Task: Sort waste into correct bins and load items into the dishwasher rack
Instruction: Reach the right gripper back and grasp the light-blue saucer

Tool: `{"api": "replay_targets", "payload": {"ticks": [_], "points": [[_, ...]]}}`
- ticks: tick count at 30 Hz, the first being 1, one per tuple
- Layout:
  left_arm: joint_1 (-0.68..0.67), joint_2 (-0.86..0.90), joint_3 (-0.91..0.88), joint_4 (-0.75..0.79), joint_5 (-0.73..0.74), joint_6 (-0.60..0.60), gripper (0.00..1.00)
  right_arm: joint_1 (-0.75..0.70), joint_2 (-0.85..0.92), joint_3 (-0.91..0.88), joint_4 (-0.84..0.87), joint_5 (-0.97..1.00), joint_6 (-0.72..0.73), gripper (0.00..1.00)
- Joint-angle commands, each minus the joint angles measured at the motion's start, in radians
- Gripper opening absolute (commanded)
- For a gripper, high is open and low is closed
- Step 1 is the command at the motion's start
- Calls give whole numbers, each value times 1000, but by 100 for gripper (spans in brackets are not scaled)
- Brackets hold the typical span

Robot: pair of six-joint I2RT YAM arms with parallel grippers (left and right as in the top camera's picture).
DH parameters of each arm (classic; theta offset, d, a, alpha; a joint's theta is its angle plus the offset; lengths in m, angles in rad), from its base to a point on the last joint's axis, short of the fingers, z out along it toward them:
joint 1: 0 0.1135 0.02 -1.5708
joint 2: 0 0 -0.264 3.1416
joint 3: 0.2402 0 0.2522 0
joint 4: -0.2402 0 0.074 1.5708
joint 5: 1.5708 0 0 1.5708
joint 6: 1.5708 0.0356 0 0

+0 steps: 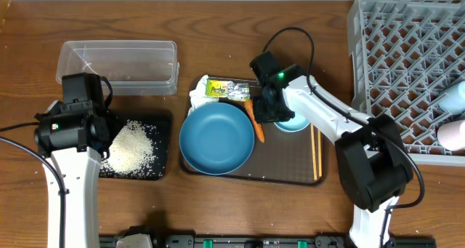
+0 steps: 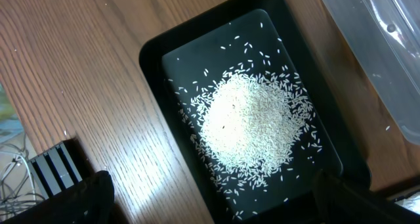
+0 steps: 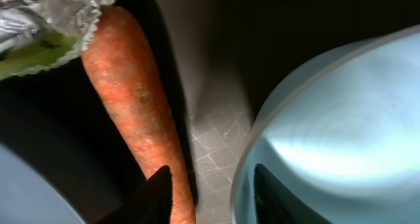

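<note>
1. While the rice (image 1: 131,148) sits in the black tray (image 1: 163,168) and two white cups (image 1: 454,99) lie in the grey rack (image 1: 392,52), much is left to do, I think. The carrot (image 1: 256,123), wrapper (image 1: 227,90), tissue (image 1: 196,97), big blue plate (image 1: 216,137), chopsticks (image 1: 315,153) and small bowl (image 1: 296,124) are all on the brown tray (image 1: 290,168). The clear tub (image 1: 120,66) looks empty. The right hand (image 1: 275,116) is low at the small bowl.
2. From the left wrist, the left hand (image 2: 210,184) is wide open. It holds nothing and hangs over the rice.
3. From the right wrist, the right hand is partly open and holds nothing. One finger (image 3: 156,191) is beside the carrot. The other seems to be inside the small bowl's rim.
</note>
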Motion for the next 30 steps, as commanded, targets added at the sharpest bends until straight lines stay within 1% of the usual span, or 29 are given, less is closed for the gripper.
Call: {"api": "replay_targets", "payload": {"ticks": [1, 4, 7, 8, 19, 25, 27, 29, 30], "points": [[6, 0, 11, -3, -2, -5, 99, 8, 3, -2, 2, 52, 18, 36], [6, 0, 11, -3, -2, -5, 99, 8, 4, -2, -8, 85, 18, 34], [6, 0, 11, -3, -2, -5, 99, 12, 7, -3, -21, 105, 18, 25], [6, 0, 11, -3, -2, -5, 99, 14, 8, -4, -21, 105, 18, 25], [6, 0, 11, -3, -2, -5, 99, 48, 9, -30, -3, 125, 18, 28], [6, 0, 11, -3, -2, -5, 99, 48, 9, -55, 23, 142, 18, 27], [6, 0, 11, -3, -2, -5, 99, 48, 9, -54, 25, 142, 18, 22], [6, 0, 11, -3, -2, -5, 99, 43, 9, -55, 24, 142, 18, 4], [6, 0, 11, -3, -2, -5, 99, 42, 8, -54, 24, 142, 18, 1]]}}
